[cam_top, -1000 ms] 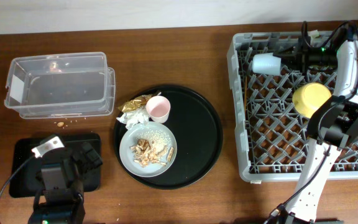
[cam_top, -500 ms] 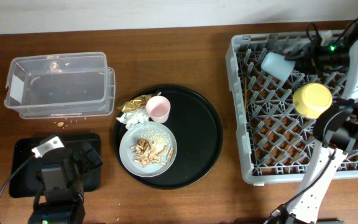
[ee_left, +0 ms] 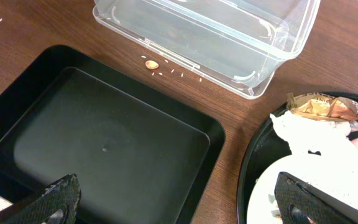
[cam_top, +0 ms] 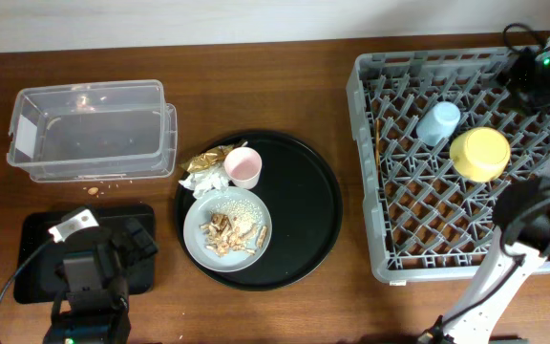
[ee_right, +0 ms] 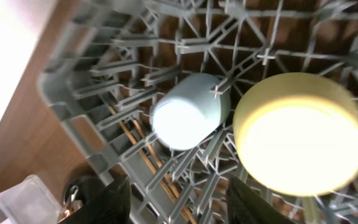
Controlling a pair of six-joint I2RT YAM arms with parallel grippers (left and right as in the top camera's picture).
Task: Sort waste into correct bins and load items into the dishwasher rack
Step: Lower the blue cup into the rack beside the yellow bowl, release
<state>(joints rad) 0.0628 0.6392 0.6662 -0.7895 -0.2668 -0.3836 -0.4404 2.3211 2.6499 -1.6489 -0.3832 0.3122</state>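
Note:
The light-blue cup (cam_top: 439, 122) lies on its side among the pegs of the grey dishwasher rack (cam_top: 370, 191), next to the upturned yellow bowl (cam_top: 479, 153). Both also show in the right wrist view: the cup (ee_right: 188, 112) and the bowl (ee_right: 297, 134). Chopsticks (cam_top: 380, 143) lie in the rack's left part. My right gripper (cam_top: 525, 81) is open and empty (ee_right: 179, 205), above and apart from the cup. The pink cup (cam_top: 243, 167), the tissue with gold foil (cam_top: 206, 167) and the grey plate (cam_top: 199, 215) with rice and scraps sit on the round black tray. My left gripper (cam_top: 122, 244) is open and empty (ee_left: 185, 211) over the flat black tray (ee_left: 104, 137).
The clear box (cam_top: 89, 129) stands at the back left, with crumbs on the table in front of it (ee_left: 151, 64). The round black tray (cam_top: 304, 201) lies between the flat black tray (cam_top: 27, 258) and the rack.
My right gripper has let go of the light-blue cup and drawn back to the right. The cup has moved from the rack's back left toward the yellow bowl and now lies among the pegs.

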